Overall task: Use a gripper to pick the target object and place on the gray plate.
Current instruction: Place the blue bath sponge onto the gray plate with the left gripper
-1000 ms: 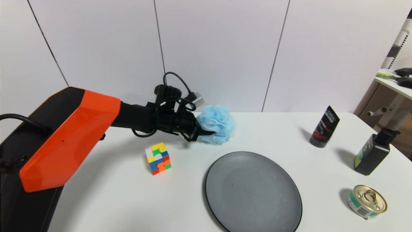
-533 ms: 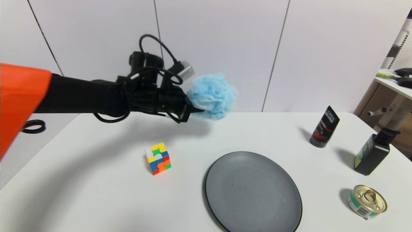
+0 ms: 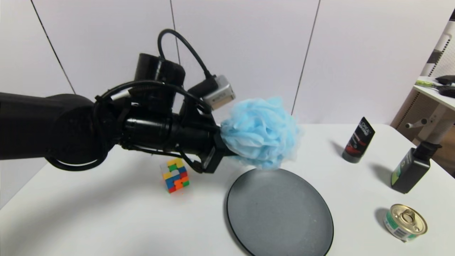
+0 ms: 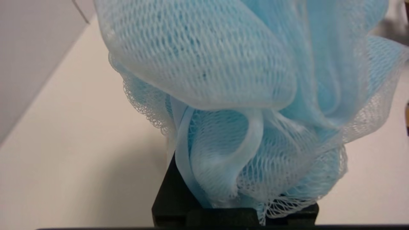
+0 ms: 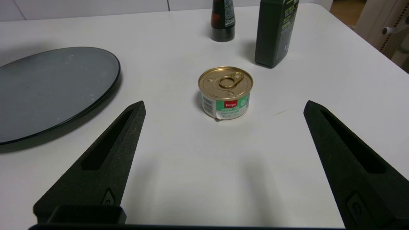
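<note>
The left gripper (image 3: 227,151) is pinching the blue pouf (image 3: 261,133) up in the air, and the gray plate (image 3: 280,213) lies just below and a little ahead of it.

Looks like a robot test lab, bare white table (image 3: 117,220) against plain white wall panels (image 3: 241,53), random props set out, puzzle cube (image 3: 175,175), tin can (image 3: 405,222), two dark bottles (image 3: 358,140), perforated white stand (image 3: 435,117) at the edge
</note>
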You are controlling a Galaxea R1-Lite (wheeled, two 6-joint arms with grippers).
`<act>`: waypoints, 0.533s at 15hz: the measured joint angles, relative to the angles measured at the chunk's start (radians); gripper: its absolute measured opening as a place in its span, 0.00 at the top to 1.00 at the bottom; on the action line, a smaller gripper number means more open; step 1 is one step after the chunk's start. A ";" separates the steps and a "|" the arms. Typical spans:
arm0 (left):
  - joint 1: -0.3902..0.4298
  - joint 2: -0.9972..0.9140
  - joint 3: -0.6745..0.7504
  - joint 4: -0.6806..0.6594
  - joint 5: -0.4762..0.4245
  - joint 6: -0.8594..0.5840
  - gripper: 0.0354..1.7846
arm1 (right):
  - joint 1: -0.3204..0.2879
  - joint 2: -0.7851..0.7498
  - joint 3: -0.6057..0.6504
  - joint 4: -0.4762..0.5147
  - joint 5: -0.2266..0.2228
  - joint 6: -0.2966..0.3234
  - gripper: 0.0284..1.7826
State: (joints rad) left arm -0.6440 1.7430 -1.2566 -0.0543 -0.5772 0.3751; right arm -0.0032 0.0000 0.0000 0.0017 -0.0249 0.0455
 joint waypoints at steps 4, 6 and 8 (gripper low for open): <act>-0.063 0.043 0.079 -0.001 0.023 0.003 0.81 | 0.000 0.000 0.000 0.000 0.000 0.000 0.04; -0.076 0.087 0.087 -0.004 0.021 0.006 0.81 | 0.000 0.000 0.000 0.000 0.000 0.000 0.04; -0.080 0.129 0.086 -0.005 0.021 0.004 0.82 | 0.000 0.000 0.000 0.000 0.000 0.000 0.04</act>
State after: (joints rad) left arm -0.7240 1.8719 -1.1704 -0.0596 -0.5562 0.3796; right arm -0.0032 0.0000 0.0000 0.0013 -0.0245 0.0460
